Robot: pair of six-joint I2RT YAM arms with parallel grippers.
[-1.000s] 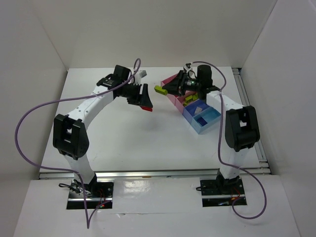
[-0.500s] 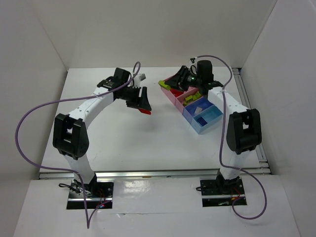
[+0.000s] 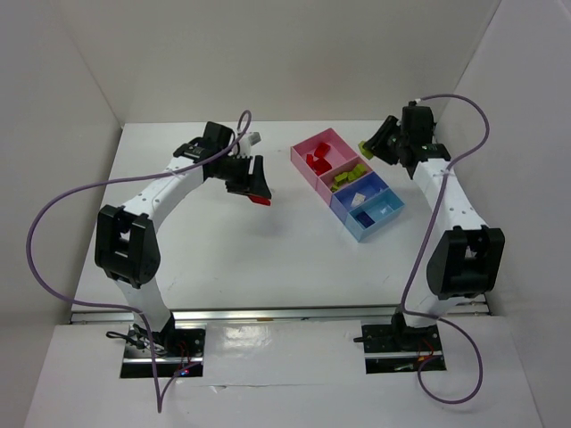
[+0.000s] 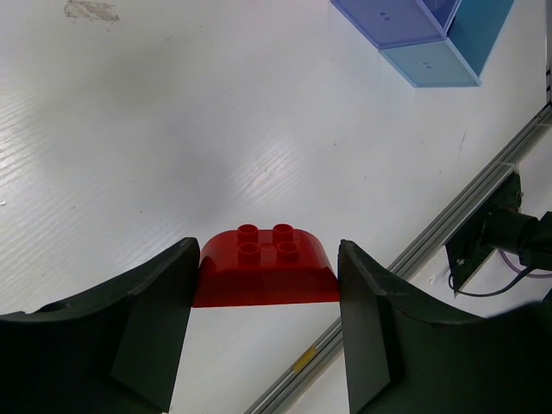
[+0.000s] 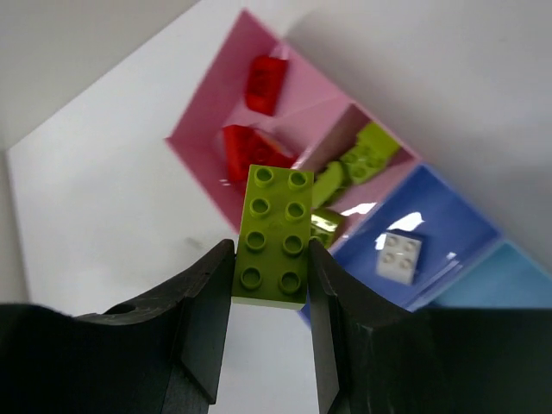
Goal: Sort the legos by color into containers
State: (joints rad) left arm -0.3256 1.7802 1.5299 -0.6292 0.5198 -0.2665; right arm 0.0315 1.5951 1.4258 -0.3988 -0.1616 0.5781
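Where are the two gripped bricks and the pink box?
red brick (image 4: pixel 263 267), left wrist view, studded top.
green brick (image 5: pixel 272 235), right wrist view, studded face.
pink box (image 3: pixel 331 145), top view, bare floor.

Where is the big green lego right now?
The green lego is pinched between the fingers of the right gripper. In the top view it is toward the back right, just beside the pink end of the containers.

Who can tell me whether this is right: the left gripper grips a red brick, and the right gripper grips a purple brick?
Not quite: the colour is wrong. The right wrist view shows the right gripper gripping a lime green brick, not a purple one. The left gripper does grip a red brick.
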